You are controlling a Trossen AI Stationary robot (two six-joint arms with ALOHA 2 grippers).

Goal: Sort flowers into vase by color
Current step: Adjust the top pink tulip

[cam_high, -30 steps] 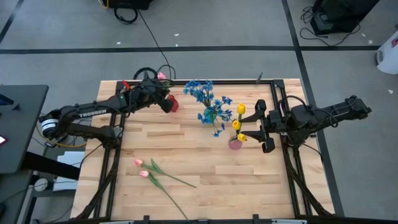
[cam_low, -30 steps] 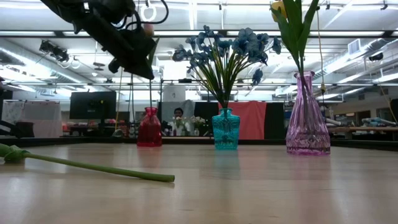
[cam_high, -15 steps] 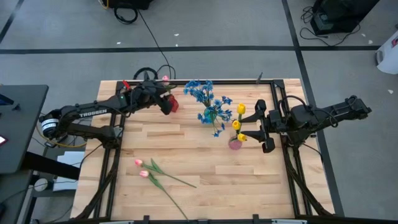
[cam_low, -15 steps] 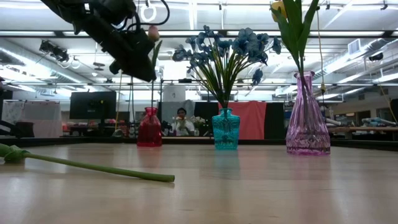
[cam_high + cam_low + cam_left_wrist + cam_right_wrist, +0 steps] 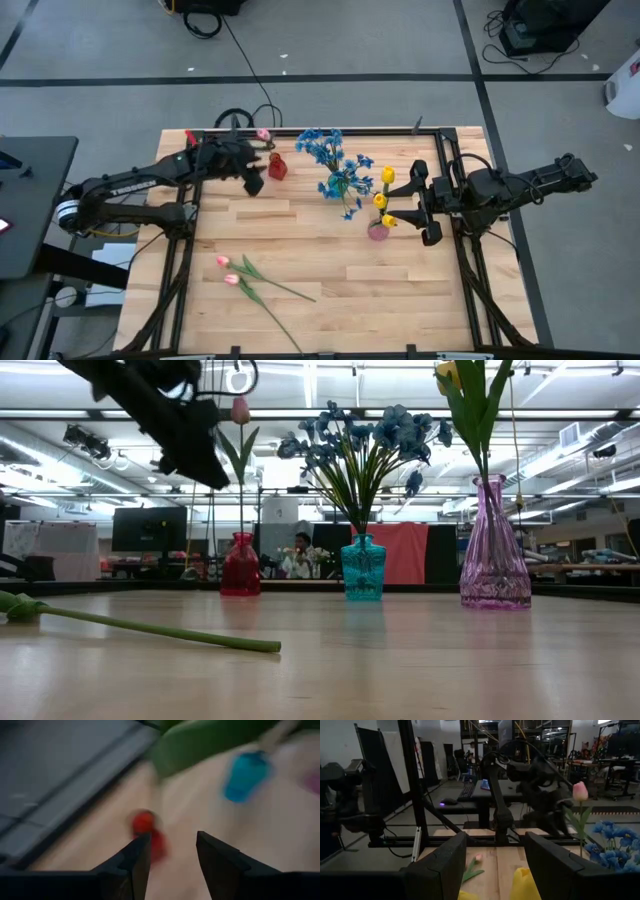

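The left gripper (image 5: pixel 254 183) hangs above the table's far left part with its fingers (image 5: pixel 134 857) spread apart and nothing between them. Just beyond it, toward the table's middle, stands the red vase (image 5: pixel 277 167) with one pink tulip (image 5: pixel 240 410) upright in it, its bloom well above the vase mouth and level with the gripper (the stem runs straight down into the neck). Farther out on the same side, the teal vase (image 5: pixel 362 567) holds the blue blossoms (image 5: pixel 325 150), and past that the pink vase (image 5: pixel 494 550) holds the yellow tulips (image 5: pixel 387 176).

The right gripper (image 5: pixel 424 205) waits just beyond the pink vase, on the table's right side, its fingers (image 5: pixel 442 865) standing wide with nothing gripped; a yellow bloom shows right between and ahead of them.

On the near side of the left gripper, well apart from it, two more pink tulips (image 5: pixel 232 271) lie flat on the wooden table (image 5: pixel 320 300).
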